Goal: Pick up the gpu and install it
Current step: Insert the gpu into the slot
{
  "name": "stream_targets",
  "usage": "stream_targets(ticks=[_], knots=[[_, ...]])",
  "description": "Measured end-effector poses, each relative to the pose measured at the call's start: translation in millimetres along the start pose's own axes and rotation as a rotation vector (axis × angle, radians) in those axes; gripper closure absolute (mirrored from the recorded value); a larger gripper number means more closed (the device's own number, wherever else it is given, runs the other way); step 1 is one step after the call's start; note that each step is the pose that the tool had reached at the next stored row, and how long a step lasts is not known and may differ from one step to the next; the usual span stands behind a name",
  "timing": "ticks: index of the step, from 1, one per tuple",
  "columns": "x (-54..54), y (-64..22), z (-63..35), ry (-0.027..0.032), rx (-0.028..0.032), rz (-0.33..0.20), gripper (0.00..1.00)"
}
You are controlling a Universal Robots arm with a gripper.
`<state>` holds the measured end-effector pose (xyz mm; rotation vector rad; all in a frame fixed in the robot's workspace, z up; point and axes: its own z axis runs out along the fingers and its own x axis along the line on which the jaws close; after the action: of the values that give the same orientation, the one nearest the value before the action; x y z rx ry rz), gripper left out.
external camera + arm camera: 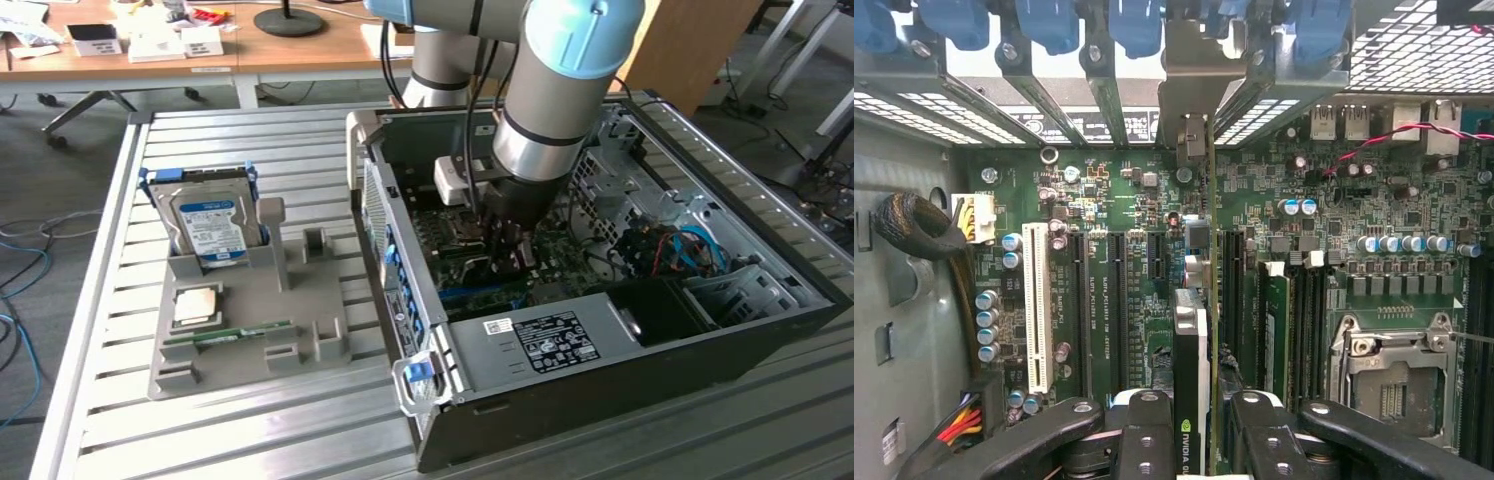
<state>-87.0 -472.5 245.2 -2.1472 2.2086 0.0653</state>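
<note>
Inside the open computer case (pixel 601 350), my gripper (pixel 505 245) hangs low over the motherboard (pixel 1124 270). It is shut on the gpu (pixel 1192 335), seen edge-on in the wrist view: a thin card with a dark face and a green board. My black fingers (pixel 1144 430) press it from both sides, my gripper (pixel 1192 425) closed around its near end. The card's silver end bracket (pixel 1194 80) reaches the case's rear slot openings. The card runs along between the black expansion slots; whether it is seated I cannot tell.
A white slot (pixel 1036 305), a CPU socket (pixel 1394 370) and a green memory stick (pixel 1276 330) flank the card. Outside the case, a grey holder (pixel 320 340) carries a hard drive (pixel 214 225), a CPU (pixel 198 305) and a RAM stick (pixel 247 333).
</note>
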Motion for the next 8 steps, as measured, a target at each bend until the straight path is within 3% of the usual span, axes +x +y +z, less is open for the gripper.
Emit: stream_targets(ticks=[8], knots=[[-0.1,0.0,-0.2,-0.0006,0.0004,0.0,0.73]])
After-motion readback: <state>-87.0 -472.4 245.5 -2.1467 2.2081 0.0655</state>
